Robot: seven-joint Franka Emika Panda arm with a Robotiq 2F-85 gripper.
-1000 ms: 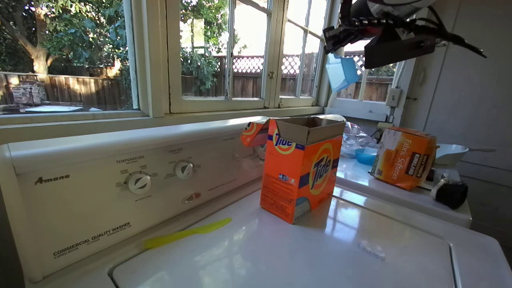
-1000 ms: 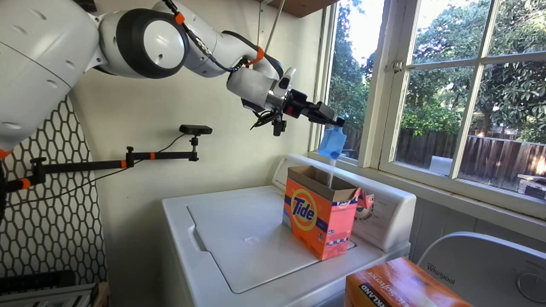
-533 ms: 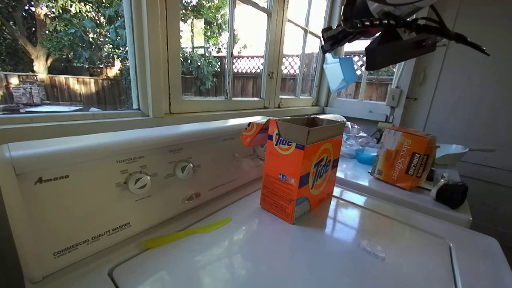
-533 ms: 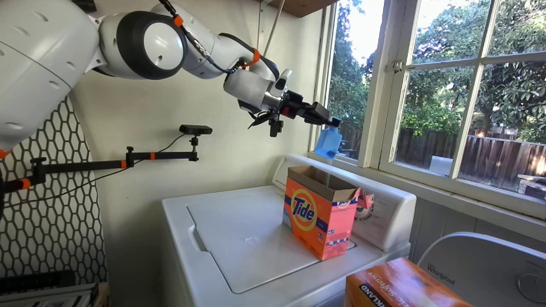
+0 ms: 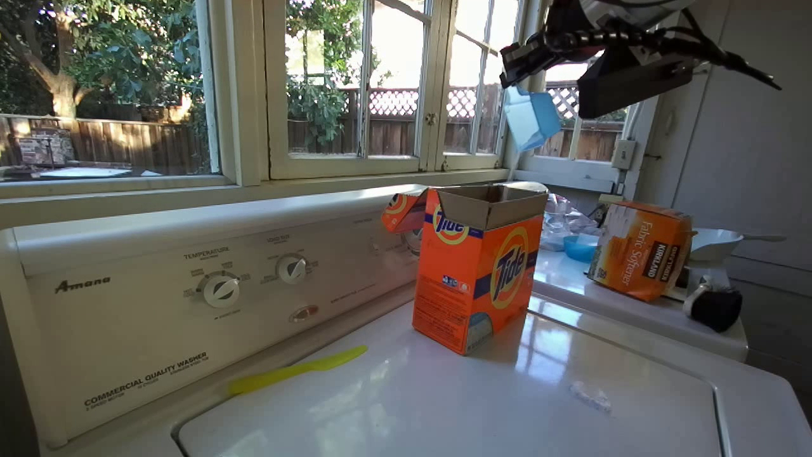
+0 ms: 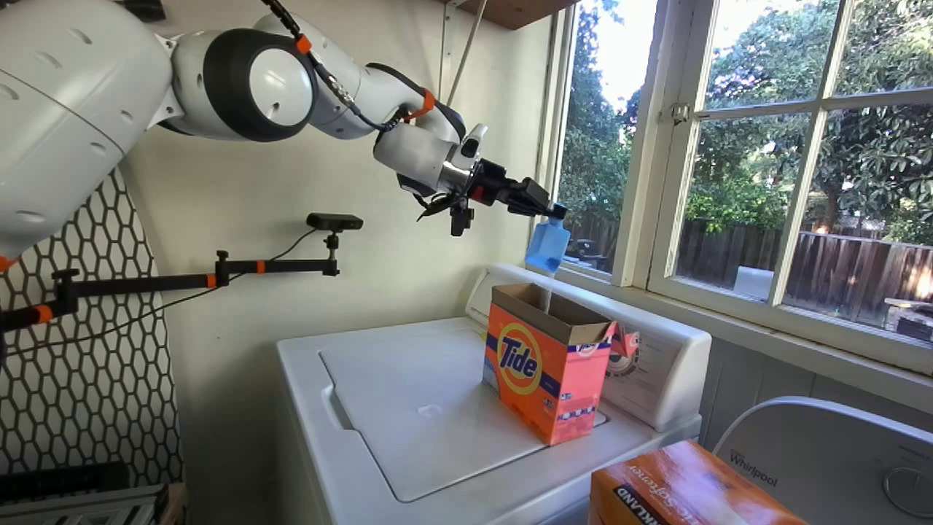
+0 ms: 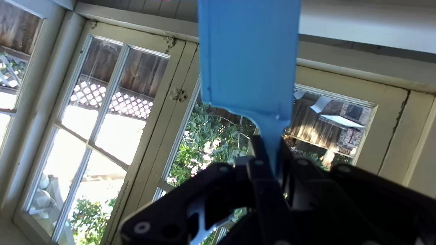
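The gripper (image 7: 271,149) is clamped on a blue scoop (image 7: 248,61), tipped over the open Tide box (image 6: 543,379). The scoop has just shifted across the box's opening, and a pale stream (image 6: 547,292) drops inside: pouring seems under way. The box stands upright on the washer (image 6: 393,386).

"Tide" on box (image 5: 472,273), "Amana" on washer (image 5: 406,387)

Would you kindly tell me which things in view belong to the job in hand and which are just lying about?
In the job:
gripper, shut on the blue scoop
blue scoop, tipped over the Tide box
open Tide box
white stream, seemingly powder, falling into it

Apparently lying about:
yellow-green utensil, on the washer
fabric softener box
blue container near it
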